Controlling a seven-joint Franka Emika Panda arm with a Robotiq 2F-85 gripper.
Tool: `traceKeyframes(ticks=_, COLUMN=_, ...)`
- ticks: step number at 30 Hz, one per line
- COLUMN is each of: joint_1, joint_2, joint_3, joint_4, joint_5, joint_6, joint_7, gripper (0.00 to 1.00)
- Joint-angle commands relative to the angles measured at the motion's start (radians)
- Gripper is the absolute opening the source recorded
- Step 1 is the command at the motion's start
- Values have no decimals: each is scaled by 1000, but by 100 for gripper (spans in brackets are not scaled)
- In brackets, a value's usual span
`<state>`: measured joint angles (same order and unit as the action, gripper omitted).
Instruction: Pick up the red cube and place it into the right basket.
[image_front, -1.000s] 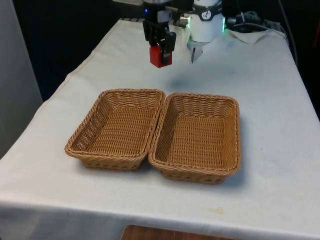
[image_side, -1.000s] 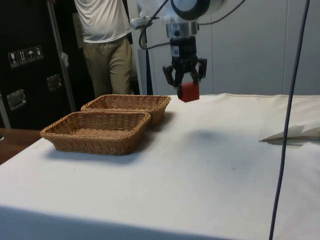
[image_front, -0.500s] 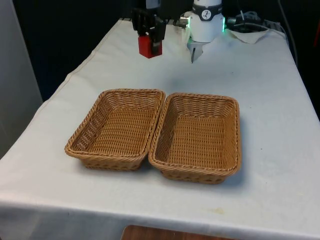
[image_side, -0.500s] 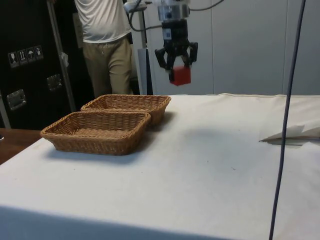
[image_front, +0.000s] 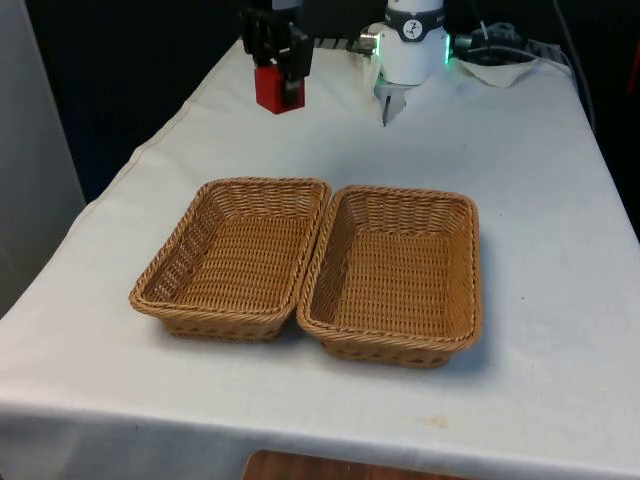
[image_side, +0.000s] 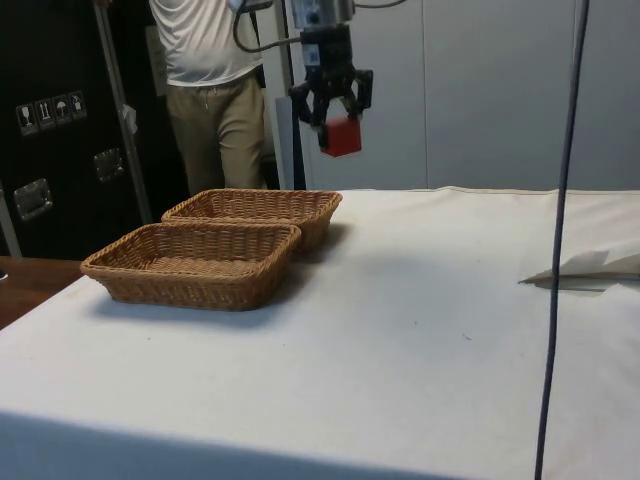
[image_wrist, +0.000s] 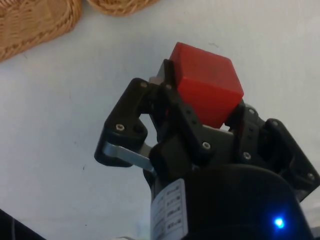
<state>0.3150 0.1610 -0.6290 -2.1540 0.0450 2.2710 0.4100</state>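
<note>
We've got the long table under its white cloth (image_front: 540, 330) running away from the front camera, and two rectangular woven wicker baskets sitting side by side on it, touching along their long edges. The wicker basket on the front view's left (image_front: 232, 257) and the wicker basket on the front view's right (image_front: 395, 272) each have nothing inside that we can see. In the side view they line up one behind the other, the nearer basket (image_side: 190, 262) in front of the farther basket (image_side: 255, 212). A person in a white shirt and khaki trousers (image_side: 208, 95) stands behind the table in that view.

The black two-finger gripper (image_front: 276, 72) hangs well above the cloth at the far end of the table, beyond the left basket's far edge. Its fingers are clamped on the small red cube (image_front: 274, 89), which is up in the air, well clear of both baskets. The wrist view shows the red cube (image_wrist: 206, 85) pinched between the fingers (image_wrist: 170, 107).
</note>
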Motion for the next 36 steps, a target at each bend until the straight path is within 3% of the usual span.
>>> traceKeyframes(ticks=1, joint_1=-3, joint_2=15, joint_3=5, joint_4=21, joint_5=19, joint_6=-18, joint_7=-15, gripper=3)
traceKeyframes(ticks=6, joint_1=0, joint_2=66, joint_3=3, joint_4=76, joint_5=28, joint_6=-22, joint_7=-22, gripper=3)
traceKeyframes(ticks=13, joint_1=-7, joint_2=156, joint_3=14, joint_4=166, joint_5=75, joint_6=-40, joint_7=-58, gripper=3)
traceKeyframes(ticks=14, joint_1=0, joint_2=155, joint_3=6, joint_4=161, joint_5=62, joint_6=-30, joint_7=-47, gripper=3)
traceKeyframes(ticks=15, joint_1=-7, joint_2=167, joint_3=15, joint_4=175, joint_5=79, joint_6=-39, joint_7=-62, gripper=3)
traceKeyframes(ticks=22, joint_1=-8, joint_2=246, joint_3=15, joint_4=248, joint_5=111, joint_6=-35, joint_7=-103, gripper=3)
traceKeyframes(ticks=23, joint_1=0, joint_2=241, joint_3=6, joint_4=240, joint_5=98, joint_6=-30, joint_7=-89, gripper=3)
traceKeyframes(ticks=24, joint_1=-8, joint_2=254, joint_3=14, joint_4=255, joint_5=114, joint_6=-35, joint_7=-108, gripper=3)
traceKeyframes(ticks=31, joint_1=-10, joint_2=313, joint_3=16, joint_4=307, joint_5=132, joint_6=-28, joint_7=-144, gripper=3)
traceKeyframes(ticks=32, joint_1=0, joint_2=310, joint_3=6, joint_4=301, joint_5=120, joint_6=-29, joint_7=-130, gripper=3)
traceKeyframes(ticks=33, joint_1=-10, joint_2=321, joint_3=16, joint_4=313, joint_5=135, joint_6=-25, joint_7=-149, gripper=3)
traceKeyframes(ticks=36, joint_1=-10, joint_2=343, joint_3=16, joint_4=326, joint_5=145, joint_6=-6, joint_7=-167, gripper=3)
